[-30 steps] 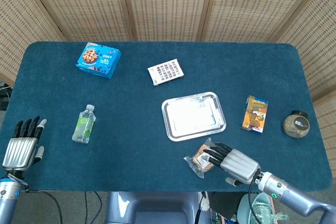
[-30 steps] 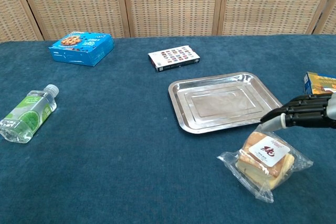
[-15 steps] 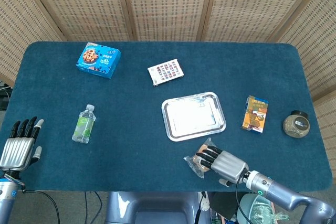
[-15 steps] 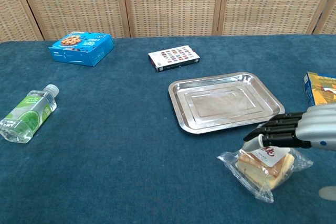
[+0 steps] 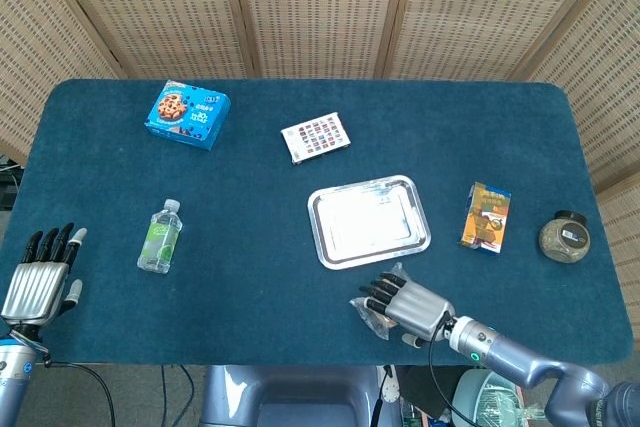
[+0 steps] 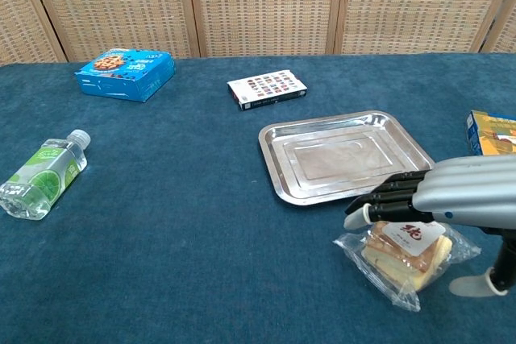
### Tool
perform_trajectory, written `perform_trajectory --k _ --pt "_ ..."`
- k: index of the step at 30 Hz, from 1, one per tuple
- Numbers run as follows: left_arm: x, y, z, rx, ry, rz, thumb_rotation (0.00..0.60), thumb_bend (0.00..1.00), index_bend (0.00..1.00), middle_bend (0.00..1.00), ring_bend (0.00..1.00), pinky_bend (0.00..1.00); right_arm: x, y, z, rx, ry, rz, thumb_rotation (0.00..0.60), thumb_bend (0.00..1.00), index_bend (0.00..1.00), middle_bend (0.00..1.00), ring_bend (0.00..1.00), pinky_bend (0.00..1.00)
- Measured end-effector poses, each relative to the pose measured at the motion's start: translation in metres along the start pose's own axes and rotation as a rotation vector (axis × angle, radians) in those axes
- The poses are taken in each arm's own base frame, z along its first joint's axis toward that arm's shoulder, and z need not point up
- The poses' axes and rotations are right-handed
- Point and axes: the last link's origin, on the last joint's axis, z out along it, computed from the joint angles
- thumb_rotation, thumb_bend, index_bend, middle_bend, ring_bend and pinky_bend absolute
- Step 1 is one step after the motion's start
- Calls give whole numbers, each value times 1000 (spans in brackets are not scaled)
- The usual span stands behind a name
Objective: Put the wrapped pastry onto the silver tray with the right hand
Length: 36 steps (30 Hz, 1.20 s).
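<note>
Pastry (image 6: 405, 254) in clear wrap lies on the bench (image 6: 201, 199) just before the silver tray (image 6: 347, 155); right hand (image 6: 427, 199) hovers above it, fingers (image 6: 387, 199) extended, gripping nothing; left hand (image 5: 40, 277) rests with fingers straight.

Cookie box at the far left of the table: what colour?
Blue cardboard cookie box, clearest in the chest view.

In the head view, the silver tray (image 5: 369, 221) lies at the centre of the desk (image 5: 250, 197). The wrapped pastry (image 5: 376, 313) is just below it, under the right hand (image 5: 408, 305). The water bottle (image 5: 159, 236) is at the left.
</note>
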Motion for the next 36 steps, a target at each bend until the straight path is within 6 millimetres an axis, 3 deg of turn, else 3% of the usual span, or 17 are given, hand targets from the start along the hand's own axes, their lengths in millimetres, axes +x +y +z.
perform_trajectory --k 19,23,27,36 --pt "0 -7 0 15 -6 -12 600 455 0 0 0 0 -15 6 26 4 -40 21 600 331 13 15 0 11" --pt "0 -7 0 16 -6 -12 600 455 0 0 0 0 -15 7 26 7 -25 22 600 332 138 140 13 129" --pt "0 -7 0 16 -6 -11 600 456 0 0 0 0 -17 9 25 8 -14 19 600 332 254 261 115 250" --pt "0 -6 0 10 -10 -10 600 455 0 0 0 0 -22 13 22 8 20 35 600 335 362 384 230 375"
